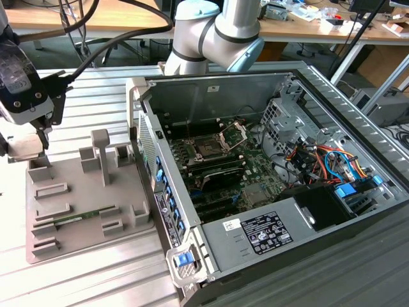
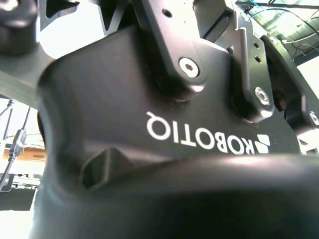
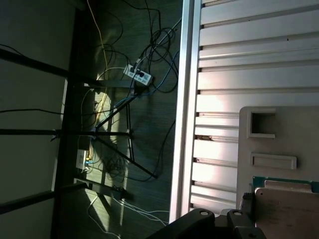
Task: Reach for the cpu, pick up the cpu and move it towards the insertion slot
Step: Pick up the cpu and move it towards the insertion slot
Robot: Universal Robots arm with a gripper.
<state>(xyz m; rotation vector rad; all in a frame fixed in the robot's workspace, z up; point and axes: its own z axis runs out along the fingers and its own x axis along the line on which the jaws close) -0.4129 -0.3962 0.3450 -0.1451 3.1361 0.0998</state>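
In the exterior view my gripper (image 1: 27,135) hangs at the far left, holding the cpu (image 1: 24,148). The cpu is a pale square chip in the air by the back left corner of the grey tray (image 1: 83,211). The first wrist view shows the cpu (image 3: 288,211) close up, with a green rim, held over the tray (image 3: 279,147); a dark part of the gripper sits against its edge. The insertion slot (image 1: 208,149) lies on the green board inside the open computer case, far to the exterior view's right, with its metal frame (image 1: 234,134) hinged up. The gripper's black body (image 2: 164,124) is seen in the second wrist view.
Raised grey blocks (image 1: 101,153) stand on the tray between the gripper and the case. The case's front wall (image 1: 144,128) rises beside the tray. Orange and blue cables (image 1: 326,160) and a drive cage (image 1: 278,118) crowd the case's right side. The arm's thick light joints stand behind the case.
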